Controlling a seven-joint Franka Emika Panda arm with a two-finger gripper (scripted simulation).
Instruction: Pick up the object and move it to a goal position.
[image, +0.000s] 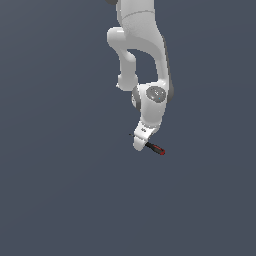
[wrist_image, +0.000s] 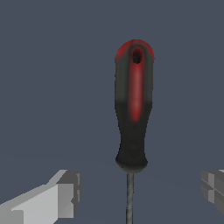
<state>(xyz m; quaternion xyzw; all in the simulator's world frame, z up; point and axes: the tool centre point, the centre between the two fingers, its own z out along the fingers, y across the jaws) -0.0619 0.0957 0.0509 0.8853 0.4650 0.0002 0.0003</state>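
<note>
The object (wrist_image: 133, 113) is a small screwdriver with a black handle, a red stripe and a red end, and a thin dark shaft. In the exterior view the object (image: 156, 148) lies on the dark floor, its red end toward the exterior view's right, its thin tip poking out on the other side of the hand. My gripper (image: 138, 146) is low over the shaft. In the wrist view the gripper (wrist_image: 141, 190) is open. One of its fingers (wrist_image: 65, 194) stands on each side of the shaft, both clear of it.
A plain dark grey floor (image: 60, 200) fills both views. The white arm (image: 142, 45) comes down from the top of the exterior view. Nothing else shows.
</note>
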